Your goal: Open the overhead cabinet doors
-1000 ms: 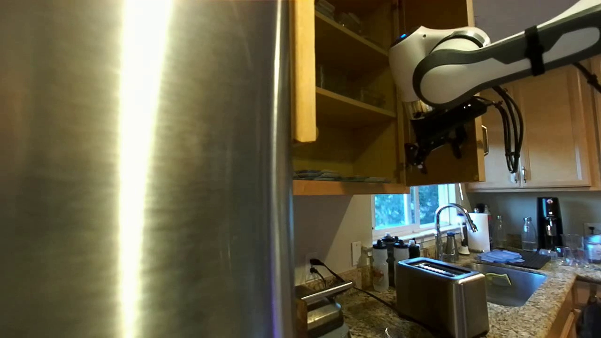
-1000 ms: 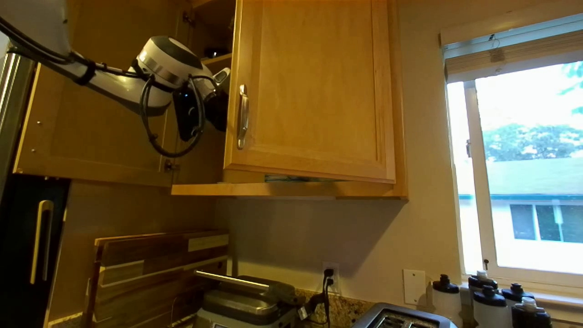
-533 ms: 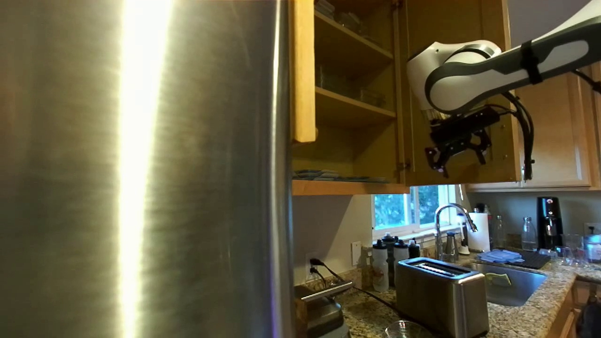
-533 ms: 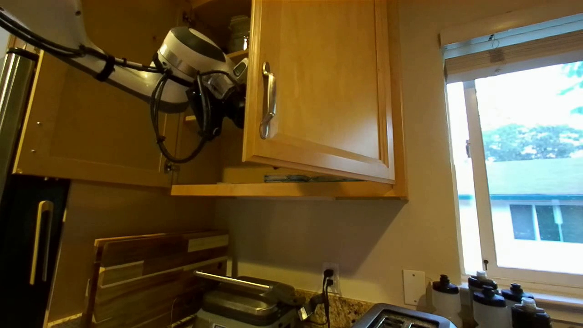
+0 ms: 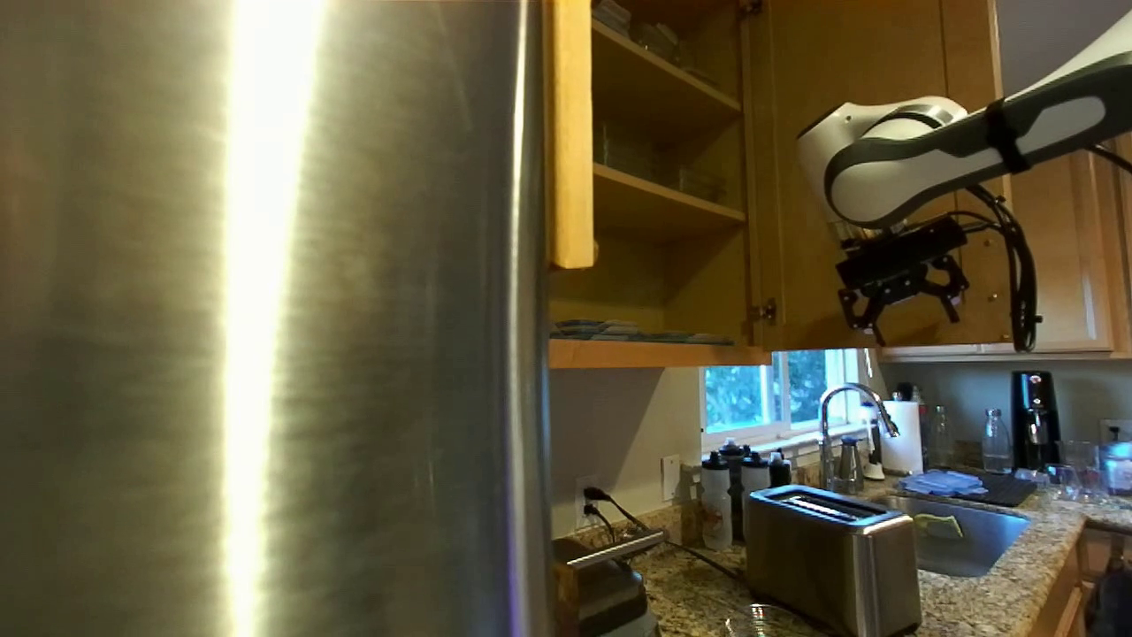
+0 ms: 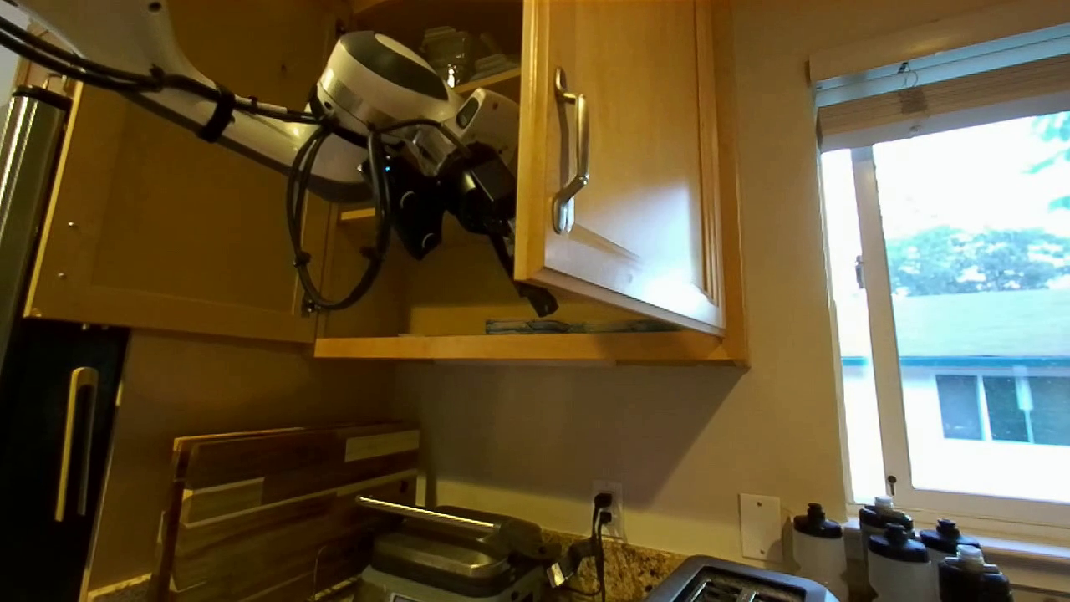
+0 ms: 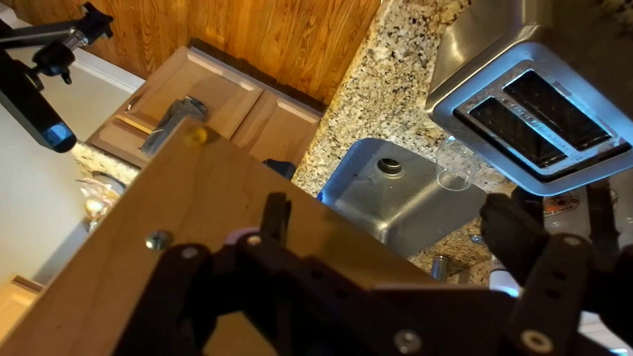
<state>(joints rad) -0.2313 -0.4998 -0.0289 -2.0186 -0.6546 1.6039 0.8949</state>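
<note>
The overhead cabinet doors stand swung out from a wall cabinet. In an exterior view I see the outer face of the window-side door with its metal handle; in an exterior view I have its inner face and a lower hinge. Only the wrist view gives me its lower corner at close range, with a screw in it. The tops of both doors are cut off in both exterior views, and in an exterior view the fridge-side door is a narrow strip beside the fridge. Both doors have a vertical long axis; the window-side door is hinged toward the window and points its free edge into the room. On its inner side hangs my gripper, fingers spread well apart; I cannot tell whether it touches the wood. In an exterior view the door hides much of it, one fingertip showing below the bottom edge. What stands on the upper shelf is too dim to name. Below, the toaster, cropped in the wrist view, stands near the sink on the granite counter.
</note>
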